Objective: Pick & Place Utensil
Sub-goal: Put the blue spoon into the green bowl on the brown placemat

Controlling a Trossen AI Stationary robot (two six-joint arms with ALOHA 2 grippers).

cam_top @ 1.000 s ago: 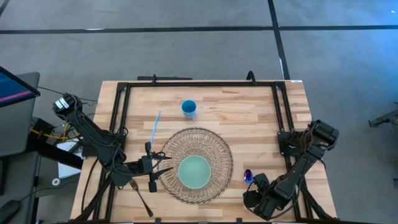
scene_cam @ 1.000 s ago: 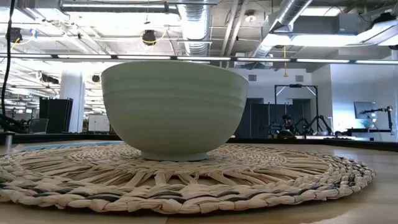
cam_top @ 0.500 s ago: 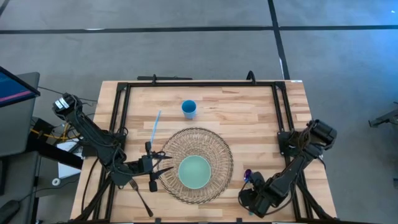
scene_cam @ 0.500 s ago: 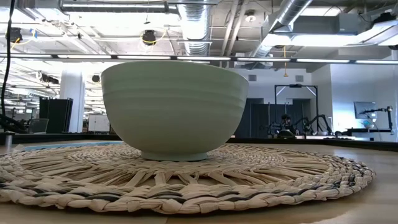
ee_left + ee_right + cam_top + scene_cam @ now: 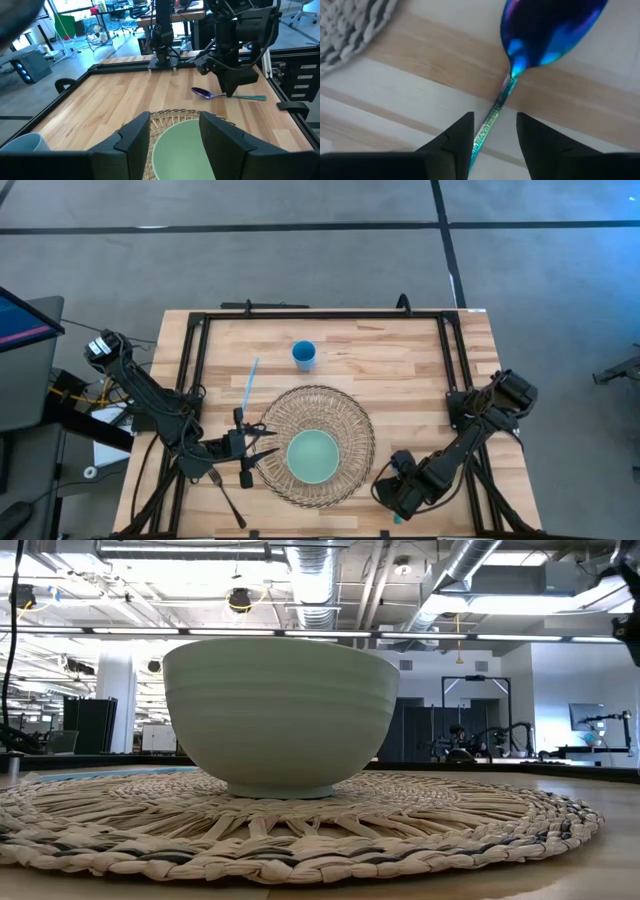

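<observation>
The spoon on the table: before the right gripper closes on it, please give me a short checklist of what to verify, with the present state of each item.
1. right gripper open: ok, fingers apart.
2. Fingers astride the handle of the spoon: ok, the thin handle runs between them in the right wrist view.
3. Spoon lying flat on the bare table, clear of the woven mat: ok.
4. Fingers low enough to grip: ok.
5. left gripper out of the way: ok, open beside the bowl, on the mat's other side.
6. Bowl upright on the mat: ok.
</observation>
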